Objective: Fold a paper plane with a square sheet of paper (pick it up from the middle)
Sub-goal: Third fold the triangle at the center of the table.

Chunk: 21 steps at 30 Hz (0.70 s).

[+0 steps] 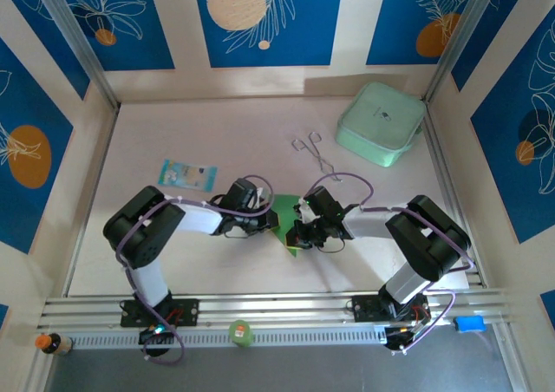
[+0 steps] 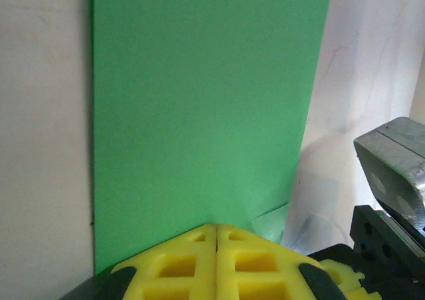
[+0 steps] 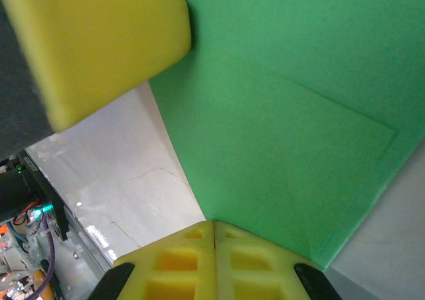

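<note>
Two grippers meet over the green sheet of paper [image 1: 284,212] near the middle of the table [image 1: 173,253], the left gripper [image 1: 270,222] coming at it from the left side and the right gripper [image 1: 297,230] from the right. In the left wrist view the left gripper [image 2: 216,237] has its yellow pads pressed flat together with no gap. Their tip sits on the near edge of the sheet [image 2: 206,107], which stretches away from them as a broad flat panel with a small turned-up corner just to the right. In the right wrist view the right gripper [image 3: 214,232] is likewise closed pad to pad. Its tip sits at the edge of the sheet [image 3: 285,114], where a folded flap lies flat with a slanting crease across it. Whether either pair pinches the paper or only presses on it cannot be told. One yellow pad of the left gripper [image 3: 99,41] shows at the upper left there, touching the sheet's far edge. A pale mint box [image 1: 380,123] stands well apart at the far right, and a light-blue packet [image 1: 186,174] lies to the far left.
</note>
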{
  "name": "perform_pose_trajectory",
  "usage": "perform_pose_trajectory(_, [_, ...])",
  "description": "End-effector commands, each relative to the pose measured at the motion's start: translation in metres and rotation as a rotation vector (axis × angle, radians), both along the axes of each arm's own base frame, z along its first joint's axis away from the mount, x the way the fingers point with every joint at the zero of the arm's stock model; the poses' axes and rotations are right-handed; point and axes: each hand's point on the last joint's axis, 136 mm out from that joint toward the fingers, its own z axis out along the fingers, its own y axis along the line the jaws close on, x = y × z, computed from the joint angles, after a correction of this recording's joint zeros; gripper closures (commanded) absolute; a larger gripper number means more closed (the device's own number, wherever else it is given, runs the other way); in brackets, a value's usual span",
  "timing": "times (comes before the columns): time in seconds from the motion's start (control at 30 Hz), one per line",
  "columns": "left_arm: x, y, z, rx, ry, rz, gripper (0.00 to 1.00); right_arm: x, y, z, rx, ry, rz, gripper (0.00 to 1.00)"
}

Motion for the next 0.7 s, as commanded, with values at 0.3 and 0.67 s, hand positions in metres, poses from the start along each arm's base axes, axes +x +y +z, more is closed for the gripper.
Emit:
perform_pose_trajectory(0.3, [-0.013, 0.019, -0.025, 0.031, 0.067, 0.065, 1.0, 0.013, 0.023, 0.04, 0.088, -0.029, 0.063, 1.0])
perform_pose_trajectory(0.67, [-0.012, 0.02, -0.026, 0.051, 0.07, 0.058, 1.0, 0.0, 0.013, -0.005, -0.02, 0.062, 0.065, 0.99])
